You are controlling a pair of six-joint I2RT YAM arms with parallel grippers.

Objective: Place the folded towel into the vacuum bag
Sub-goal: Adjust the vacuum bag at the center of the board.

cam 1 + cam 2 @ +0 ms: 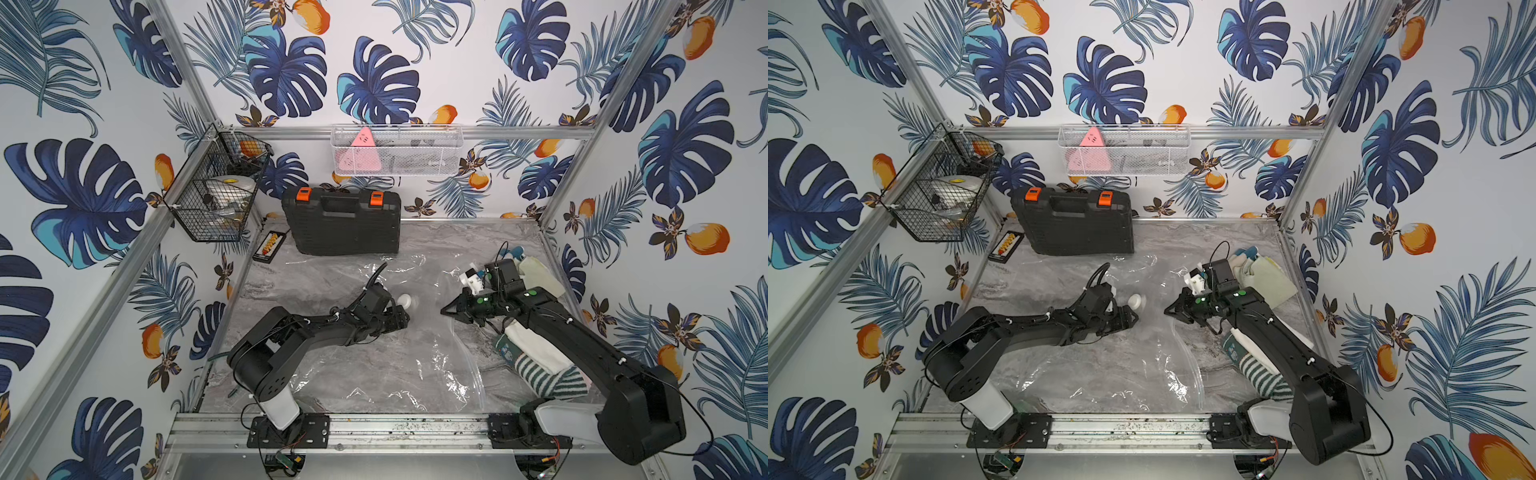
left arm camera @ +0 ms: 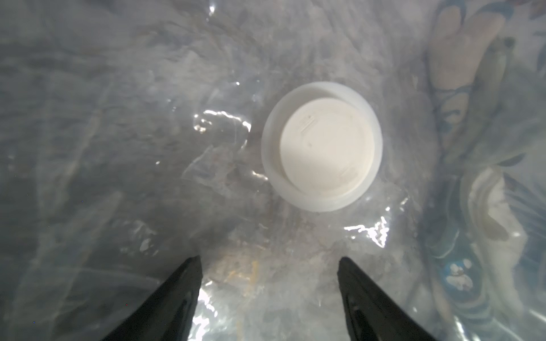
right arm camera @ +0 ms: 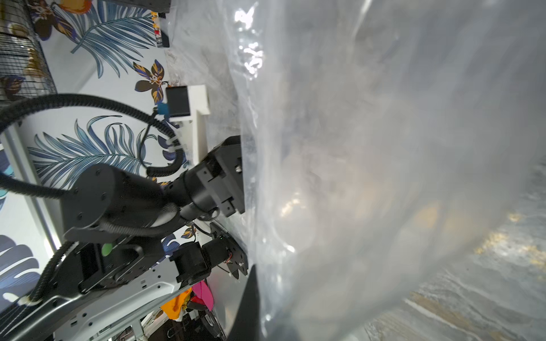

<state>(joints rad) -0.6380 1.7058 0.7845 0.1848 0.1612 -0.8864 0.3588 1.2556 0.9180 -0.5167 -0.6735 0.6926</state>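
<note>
My right fingers (image 1: 448, 311) are clamping an edge of the large clear crinkly vacuum bag (image 1: 374, 370) — I'm aiming to raise it slowly, opening toward the striped green-and-white folded towel (image 1: 552, 374) lying beside it. My left fingers (image 1: 401, 318) are hovering open.

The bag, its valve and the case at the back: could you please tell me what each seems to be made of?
Bag: thin clear plastic film, glossy; it crinkles and glints, and the marbled table shows through it.
Valve: white and matte, probably moulded plastic; a smooth round cap in a rim.
Case: hard black plastic by its look, with a ribbed shell and orange latches.
</note>
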